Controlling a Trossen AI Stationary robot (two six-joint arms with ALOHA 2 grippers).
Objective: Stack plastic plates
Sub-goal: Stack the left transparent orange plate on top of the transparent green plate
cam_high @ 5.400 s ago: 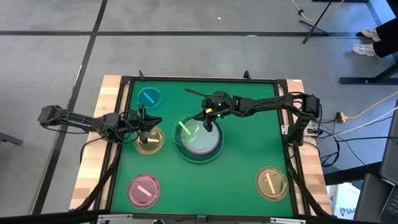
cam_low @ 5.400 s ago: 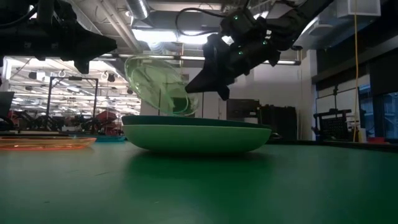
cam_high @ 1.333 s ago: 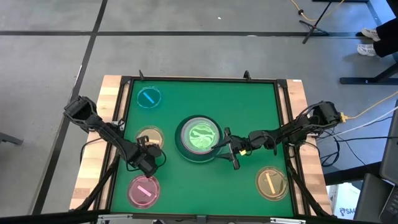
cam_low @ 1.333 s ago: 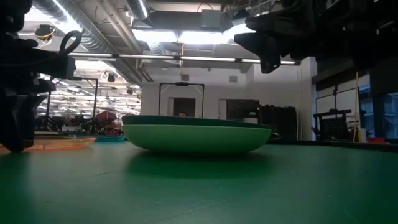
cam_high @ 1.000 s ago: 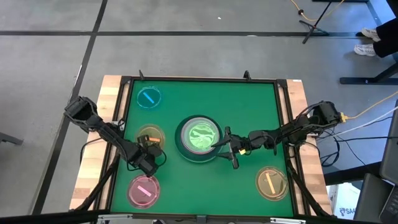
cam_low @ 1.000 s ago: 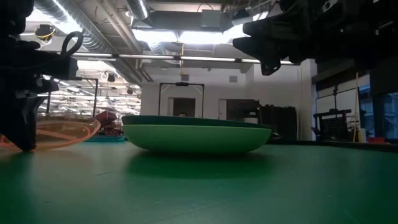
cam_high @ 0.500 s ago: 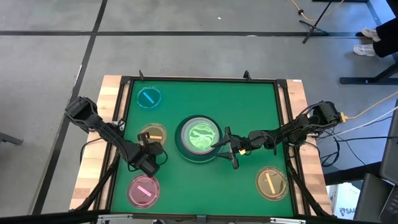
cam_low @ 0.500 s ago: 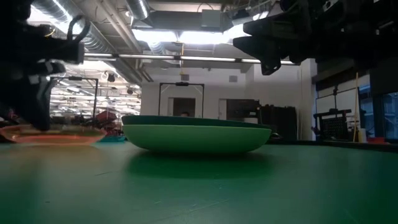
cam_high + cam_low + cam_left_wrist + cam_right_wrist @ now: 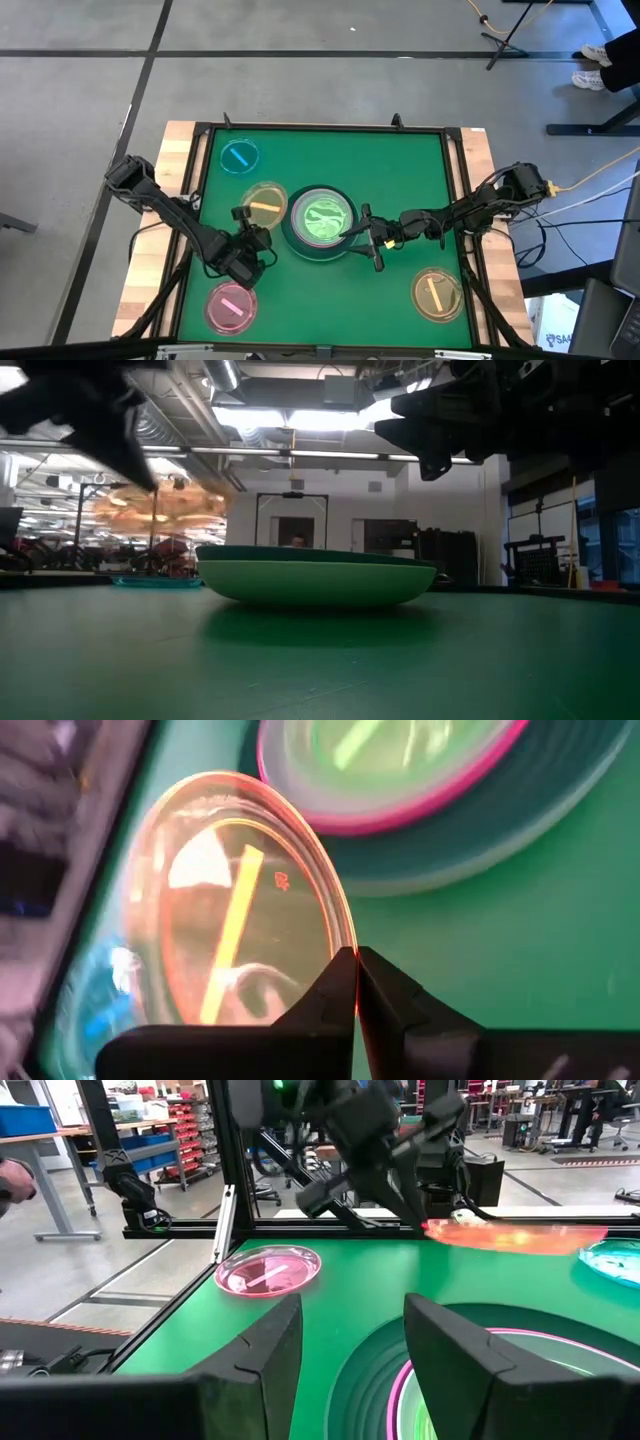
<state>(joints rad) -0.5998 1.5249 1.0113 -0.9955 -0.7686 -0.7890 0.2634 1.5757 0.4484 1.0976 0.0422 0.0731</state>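
Small translucent orange plastic plate with a yellow bar mark (image 9: 264, 206), held clear of the green tabletop (image 9: 400, 180), just left of the central stack. From table height it hangs tilted in the air (image 9: 160, 508), above the level of the stack's rim. Left tool (image 9: 356, 982) pinches its near rim, both dark fingers pressed together on the edge; seen from above, the left tool (image 9: 250, 232) sits just below the plate, arm reaching in from the left edge of the tabletop.

Central stack (image 9: 320, 222): large light green round plate at the bottom with a dark green one on it, a pink-rimmed plate inside (image 9: 400, 815), and a small translucent green plate with a bright bar mark on top (image 9: 323, 215). In the low view only the two big green rims show (image 9: 315, 578).

Right tool (image 9: 366, 237) hovers at the right edge of the stack, its fingers (image 9: 455, 1355) spread apart with nothing between them.

Other small translucent plates lie flat and well apart: a blue one (image 9: 239, 156) at the far left corner, a pink one (image 9: 231, 305) at the near left, and a second amber one (image 9: 437, 292) at the near right.
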